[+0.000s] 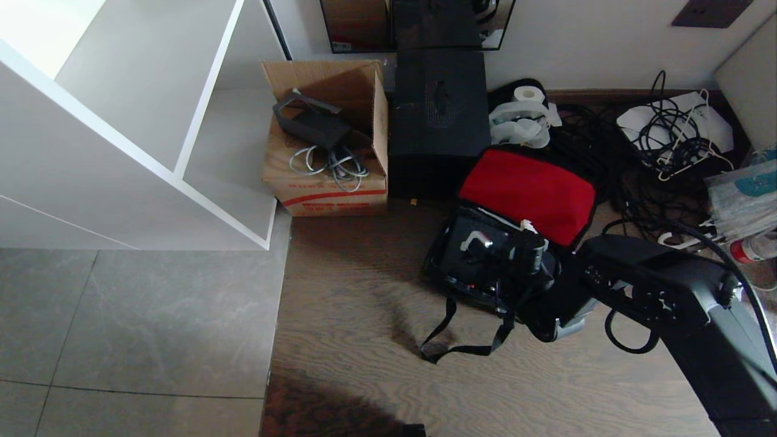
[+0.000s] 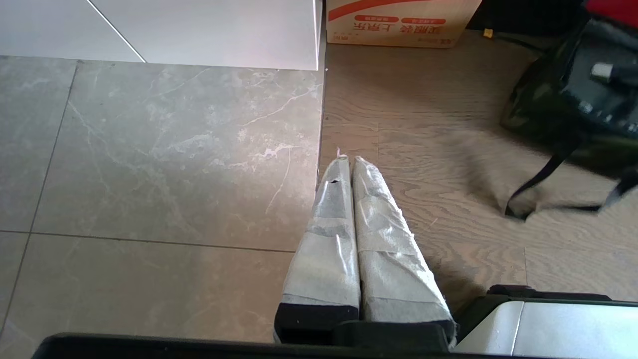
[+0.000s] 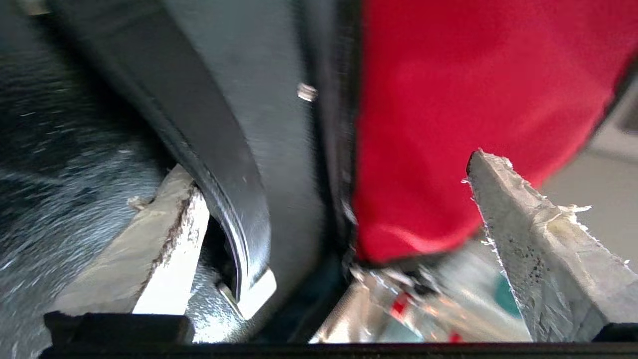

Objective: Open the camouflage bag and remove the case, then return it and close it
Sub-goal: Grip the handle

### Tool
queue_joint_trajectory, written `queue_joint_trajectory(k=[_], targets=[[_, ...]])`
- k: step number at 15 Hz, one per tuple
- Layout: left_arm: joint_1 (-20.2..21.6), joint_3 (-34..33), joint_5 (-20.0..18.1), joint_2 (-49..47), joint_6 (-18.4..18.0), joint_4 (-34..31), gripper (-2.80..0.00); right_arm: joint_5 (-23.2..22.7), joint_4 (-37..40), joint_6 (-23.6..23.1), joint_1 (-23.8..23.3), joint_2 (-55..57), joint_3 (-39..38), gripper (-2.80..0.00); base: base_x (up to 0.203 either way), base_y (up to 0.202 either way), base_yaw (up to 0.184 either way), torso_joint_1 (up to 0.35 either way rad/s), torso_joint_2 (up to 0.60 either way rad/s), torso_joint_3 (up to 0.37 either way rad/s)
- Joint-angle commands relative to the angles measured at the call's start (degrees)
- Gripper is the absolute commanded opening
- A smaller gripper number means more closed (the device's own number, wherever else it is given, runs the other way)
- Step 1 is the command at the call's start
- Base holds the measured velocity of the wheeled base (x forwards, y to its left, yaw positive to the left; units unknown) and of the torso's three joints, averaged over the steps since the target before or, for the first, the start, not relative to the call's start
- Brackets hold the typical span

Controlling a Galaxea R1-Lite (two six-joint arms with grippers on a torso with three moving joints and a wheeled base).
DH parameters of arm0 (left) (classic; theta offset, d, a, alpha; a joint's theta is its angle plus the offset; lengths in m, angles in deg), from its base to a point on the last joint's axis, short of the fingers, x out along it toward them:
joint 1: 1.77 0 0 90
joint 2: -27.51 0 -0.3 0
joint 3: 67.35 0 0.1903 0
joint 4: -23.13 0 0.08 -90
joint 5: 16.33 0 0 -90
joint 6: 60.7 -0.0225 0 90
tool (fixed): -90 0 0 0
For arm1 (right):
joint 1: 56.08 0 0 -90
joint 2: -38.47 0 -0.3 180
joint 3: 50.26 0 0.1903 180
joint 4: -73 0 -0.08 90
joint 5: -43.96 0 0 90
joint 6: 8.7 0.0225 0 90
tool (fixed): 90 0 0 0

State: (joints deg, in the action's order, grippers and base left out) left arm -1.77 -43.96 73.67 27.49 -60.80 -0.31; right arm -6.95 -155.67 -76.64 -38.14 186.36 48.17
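On a wooden floor (image 1: 364, 315), the camouflage bag (image 1: 438, 267) lies open, its red-lined lid (image 1: 528, 191) folded back toward the wall. The black case (image 1: 479, 261) sits inside the bag, its strap handle (image 3: 209, 149) arching over its top between silver end brackets. The right gripper (image 1: 527, 243) reaches down into the bag, jaws wide apart: one taped finger lies against the case beside the handle, the other stands in front of the red lining. The left gripper (image 2: 351, 164) hangs above the floor, well left of the bag, jaws pressed together. A brown cardboard carton (image 1: 328, 158) and a taller black box (image 1: 437, 115) stand behind the bag.
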Motion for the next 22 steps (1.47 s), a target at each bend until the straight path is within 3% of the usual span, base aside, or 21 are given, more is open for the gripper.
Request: queue_joint_trajectory(k=[1,7,8,15,22], targets=[[0.00,-0.02,0.00,0.02,0.01,-0.01,-2.80,2.63,-0.64,-0.58,-0.83,-1.06,1.97,0.00,0.000,0.000,0.000,0.000,0.00,0.000],[0.00,-0.02,0.00,0.02,0.01,-0.01,-2.80,3.01,-1.08,-0.10,-0.89,-0.75,2.54,0.00,0.000,0.000,0.000,0.000,0.00,0.000],[0.00,-0.02,0.00,0.02,0.01,-0.01,-2.80,3.05,-0.95,0.06,-0.89,-0.65,2.29,-2.80,0.000,0.000,0.000,0.000,0.00,0.000],[0.00,-0.02,0.00,0.02,0.01,-0.01,-2.80,3.54,-2.01,1.10,-0.58,-0.05,2.06,-2.80,0.000,0.000,0.000,0.000,0.00,0.000],[0.00,-0.02,0.00,0.02,0.01,-0.01,-2.80,4.49,-5.99,1.28,2.13,-0.85,-5.11,-2.80,0.000,0.000,0.000,0.000,0.00,0.000]])
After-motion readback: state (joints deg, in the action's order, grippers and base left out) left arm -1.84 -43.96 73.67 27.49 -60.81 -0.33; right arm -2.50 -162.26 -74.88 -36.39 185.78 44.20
